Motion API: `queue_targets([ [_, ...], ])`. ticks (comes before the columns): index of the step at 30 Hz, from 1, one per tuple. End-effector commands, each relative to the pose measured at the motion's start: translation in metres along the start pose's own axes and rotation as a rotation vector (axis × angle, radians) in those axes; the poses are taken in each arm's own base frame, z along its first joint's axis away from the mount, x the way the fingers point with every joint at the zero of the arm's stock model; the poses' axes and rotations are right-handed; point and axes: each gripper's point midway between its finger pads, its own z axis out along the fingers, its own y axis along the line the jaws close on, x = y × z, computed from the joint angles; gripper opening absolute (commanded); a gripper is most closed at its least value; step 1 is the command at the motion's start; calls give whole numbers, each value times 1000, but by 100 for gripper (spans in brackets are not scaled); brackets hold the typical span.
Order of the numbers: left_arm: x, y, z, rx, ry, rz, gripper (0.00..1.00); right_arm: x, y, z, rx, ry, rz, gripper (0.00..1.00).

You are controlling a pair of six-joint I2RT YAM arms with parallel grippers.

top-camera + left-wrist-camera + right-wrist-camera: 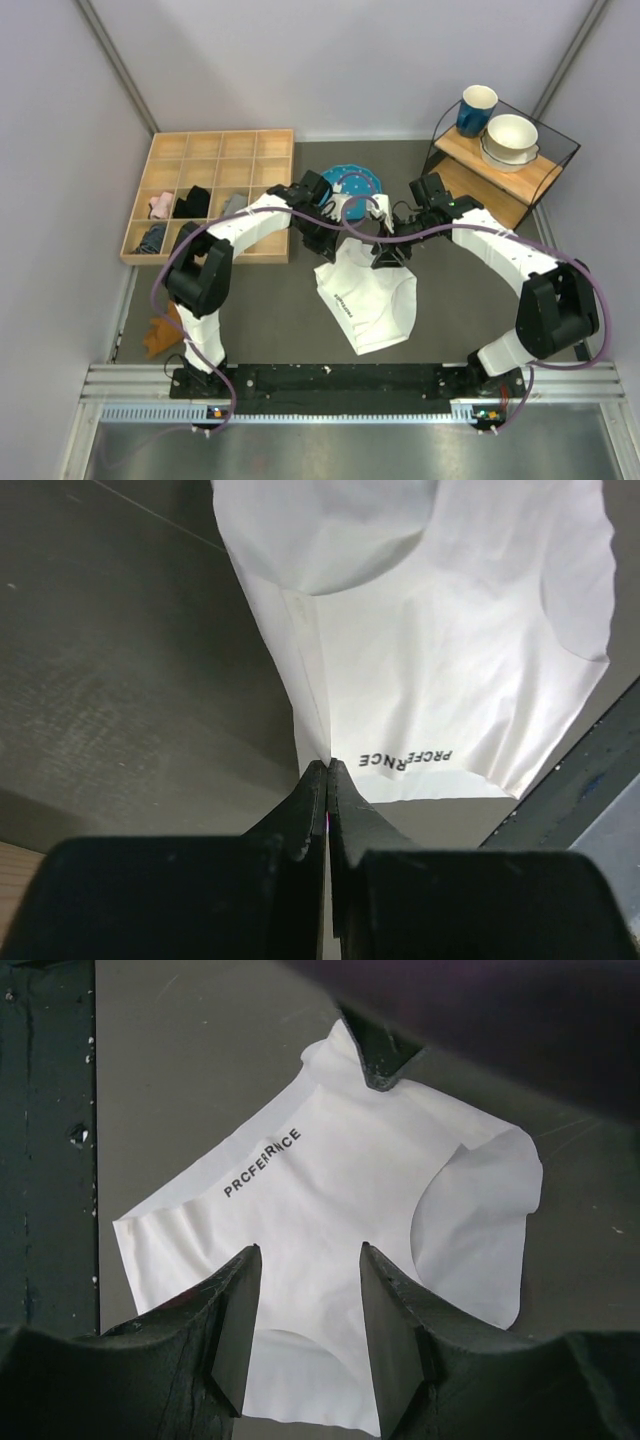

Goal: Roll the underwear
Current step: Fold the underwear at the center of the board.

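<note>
Top external: wooden tray (203, 150) holds cloth bundles (190, 203); left gripper (328, 766) pinches underwear (372, 298), right gripper (306, 1260) gapes.

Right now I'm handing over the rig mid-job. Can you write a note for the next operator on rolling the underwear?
Left gripper: shut on an edge of the underwear, close to the waistband lettering; that edge looks pulled up.
Right gripper: open over the cloth, holding nothing.
Underwear: mid-table, on the near side of the blue plate, mostly spread out.
Done: one edge gripped.
Left: no roll shows yet, so all the rolling remains.
</note>
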Motion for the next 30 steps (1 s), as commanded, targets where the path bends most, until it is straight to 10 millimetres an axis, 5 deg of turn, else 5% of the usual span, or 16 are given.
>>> queue_targets([
  [1,-9,-32,-18,60,-76,21,0,-6,3,-4,7,-9,-55,45],
  [30,20,-157,5,228,-40,56,0,-19,8,-50,117,-58,-149,46],
])
